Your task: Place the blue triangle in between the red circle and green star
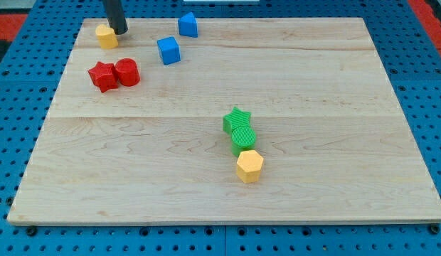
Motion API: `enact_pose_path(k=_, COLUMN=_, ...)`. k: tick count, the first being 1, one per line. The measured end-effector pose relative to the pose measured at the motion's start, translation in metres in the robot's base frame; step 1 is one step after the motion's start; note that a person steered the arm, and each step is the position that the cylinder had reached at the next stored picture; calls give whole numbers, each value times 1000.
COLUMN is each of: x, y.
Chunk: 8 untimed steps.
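1. The rod comes down in the upper left of the frame, and my tip (119,31) rests on the surface (334,85) just beside the yellow block (106,35), on that block's right; whether it touches it I cannot tell.
2. This end effector is a plain rod with nothing to spread or pinch, so it can only shove.
3. The blue triangle (188,25), the peaked blue piece as far as I can judge, sits at the top of the frame, right of the tip and well apart from it. A blue cube (168,50) lies just below and left of it.
4. The red circle (126,72) is at the left, touching a red star (102,76). The green star (237,119) is at centre, touching a green round block (243,136), with a yellow hexagon (250,166) below that.
5. To do the push well, I'd say the tip should go round to the triangle's upper side and drive it down the frame, toward the bare stretch between circle and star.
6. The blue cube lies close to that route and could be dragged along.
7. The blocks look like matte painted pieces with crisp edges; the surface is pale, smooth wood planking, so sliding should be easy, though a sloped face may turn off-centre pushes.
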<state>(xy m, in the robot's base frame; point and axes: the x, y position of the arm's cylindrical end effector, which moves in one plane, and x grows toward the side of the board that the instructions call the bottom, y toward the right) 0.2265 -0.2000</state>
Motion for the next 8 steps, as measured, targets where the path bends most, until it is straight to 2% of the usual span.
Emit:
enact_pose_path(k=2, x=-16, y=7)
enact_pose_path(k=3, x=-35, y=21)
enact_pose_path(k=4, x=-35, y=48)
enact_pose_path(k=5, x=-30, y=141)
enact_pose_path(k=6, x=20, y=188)
enact_pose_path(k=7, x=17, y=199)
enact_pose_path(k=8, x=-23, y=172)
